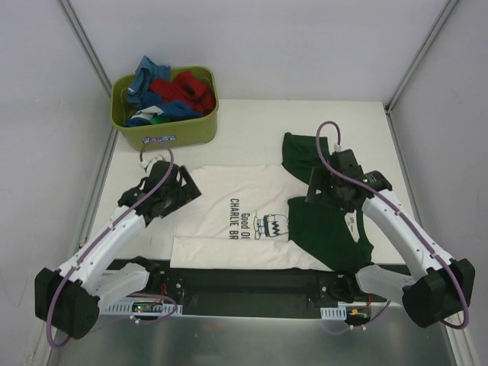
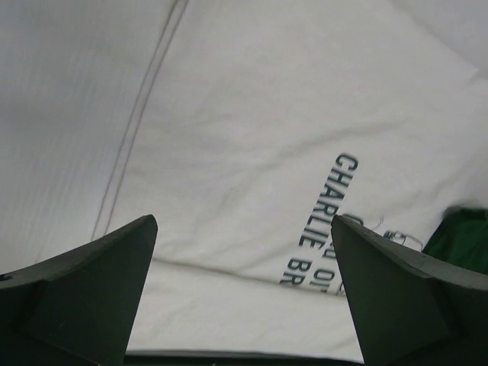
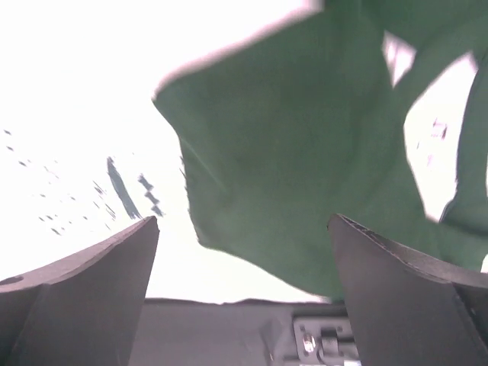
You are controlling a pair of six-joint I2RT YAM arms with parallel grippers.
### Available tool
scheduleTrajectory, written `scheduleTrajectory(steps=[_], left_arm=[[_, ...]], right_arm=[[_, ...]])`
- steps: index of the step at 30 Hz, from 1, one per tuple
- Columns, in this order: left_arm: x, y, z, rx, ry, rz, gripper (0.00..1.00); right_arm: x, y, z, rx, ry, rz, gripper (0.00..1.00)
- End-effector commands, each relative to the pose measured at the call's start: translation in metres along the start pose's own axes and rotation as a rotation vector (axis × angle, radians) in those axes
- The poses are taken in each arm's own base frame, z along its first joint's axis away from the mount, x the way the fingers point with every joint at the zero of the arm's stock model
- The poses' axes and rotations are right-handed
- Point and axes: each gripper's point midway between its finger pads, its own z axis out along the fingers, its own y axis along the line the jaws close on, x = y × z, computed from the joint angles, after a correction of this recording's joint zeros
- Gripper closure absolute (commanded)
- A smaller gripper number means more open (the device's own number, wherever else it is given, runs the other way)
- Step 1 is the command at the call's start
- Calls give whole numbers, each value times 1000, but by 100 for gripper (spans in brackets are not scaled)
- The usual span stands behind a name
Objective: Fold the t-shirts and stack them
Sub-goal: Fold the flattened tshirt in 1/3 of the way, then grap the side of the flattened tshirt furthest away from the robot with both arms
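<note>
Across the white desk (image 1: 252,122) a cream t-shirt (image 1: 221,221) is lying flat; the left end effector (image 1: 181,189) and right end effector (image 1: 317,187) are hovering above it, both released.

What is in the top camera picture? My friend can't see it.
A cream Charlie Brown t-shirt with dark green sleeves lies on a white table. The left gripper and right gripper hang open over it. An olive-green tub behind holds blue, red and green shirts.

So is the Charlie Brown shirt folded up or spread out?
Mostly spread out: the shirt lies flat on the table, print showing. One green sleeve seems flipped onto it.
</note>
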Motion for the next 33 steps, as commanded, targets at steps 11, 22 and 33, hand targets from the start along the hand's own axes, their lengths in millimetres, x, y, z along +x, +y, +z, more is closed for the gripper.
scheduleTrajectory(steps=[11,22,33], left_arm=[[-135,-32,117,-285,-32,141,23],[-131,-27,174,-358,25,112,34],[-87,-2,160,-451,38,112,41]], right_arm=[[-63,12,11,-9,-114,-47,3],[-54,0,15,21,-104,-75,3],[-53,-4,16,35,-115,-74,3]])
